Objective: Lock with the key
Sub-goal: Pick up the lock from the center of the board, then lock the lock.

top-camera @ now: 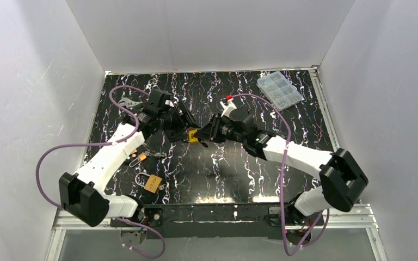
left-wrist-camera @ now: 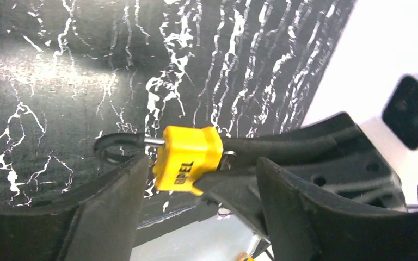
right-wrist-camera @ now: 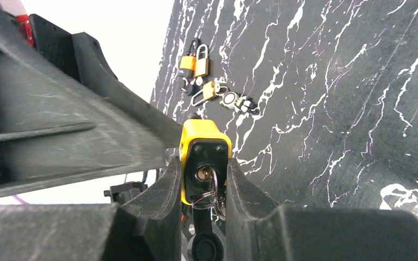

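My right gripper (right-wrist-camera: 202,166) clamps the yellow lock (right-wrist-camera: 198,133) above the middle of the table (top-camera: 207,168), the key (right-wrist-camera: 207,176) seated in its keyhole. My left gripper (left-wrist-camera: 198,168) straddles the lock, fingers spread.

In the top view the left arm (top-camera: 109,157) rises from 7 o'clock and the right arm (top-camera: 299,155) from 5 o'clock, elbows outward, meeting near centre. The left gripper (top-camera: 188,132) points to 3 o'clock, jaws apart, with its fingers (left-wrist-camera: 114,212) either side of the lock (left-wrist-camera: 188,157). The right gripper (top-camera: 202,136) points to 9 o'clock, its fingers (right-wrist-camera: 158,190) clamped on the lock.
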`<state>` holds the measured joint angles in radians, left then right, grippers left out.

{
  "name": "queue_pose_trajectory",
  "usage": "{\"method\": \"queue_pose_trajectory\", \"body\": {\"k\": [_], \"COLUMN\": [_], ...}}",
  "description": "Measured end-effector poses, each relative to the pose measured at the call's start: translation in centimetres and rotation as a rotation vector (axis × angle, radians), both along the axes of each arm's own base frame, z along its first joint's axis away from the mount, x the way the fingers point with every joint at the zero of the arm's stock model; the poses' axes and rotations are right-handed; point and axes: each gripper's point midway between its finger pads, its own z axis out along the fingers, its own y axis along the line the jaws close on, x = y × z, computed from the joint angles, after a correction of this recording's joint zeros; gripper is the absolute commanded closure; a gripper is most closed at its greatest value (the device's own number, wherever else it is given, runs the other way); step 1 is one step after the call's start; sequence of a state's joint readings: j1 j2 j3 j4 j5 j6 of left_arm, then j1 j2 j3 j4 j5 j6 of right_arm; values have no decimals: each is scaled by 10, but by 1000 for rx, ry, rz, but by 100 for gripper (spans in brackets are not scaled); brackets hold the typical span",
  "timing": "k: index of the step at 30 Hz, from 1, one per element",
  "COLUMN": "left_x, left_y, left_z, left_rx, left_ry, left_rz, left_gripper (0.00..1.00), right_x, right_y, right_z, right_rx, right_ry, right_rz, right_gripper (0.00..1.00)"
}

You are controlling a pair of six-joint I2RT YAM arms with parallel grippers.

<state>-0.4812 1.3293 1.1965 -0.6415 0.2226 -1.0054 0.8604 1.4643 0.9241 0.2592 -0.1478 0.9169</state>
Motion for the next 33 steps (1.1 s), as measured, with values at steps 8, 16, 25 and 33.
{"method": "queue_pose_trajectory", "body": {"k": [8,16,25,33], "left_x": [-14,-42,-79,-108], "left_y": [8,15,-14,-20], "left_z": [54,91,132,175], "left_rx": [11,33,-219,-371], "left_ry": [-216,-436,-517,-633], "left_rz": [-173,-427,-621,-704], "left_gripper": [22,32,41,49], "right_x": [-3,-29,-77,-88], "right_y": [-47,-87,-103,-109], "right_z": [39,97,150,164], "right_rx": [115,233,347,383], "right_ry": [-7,-120,-261,-270], "right_rz": [-30,27,166,172], "right_gripper": [99,99,99,99]}}
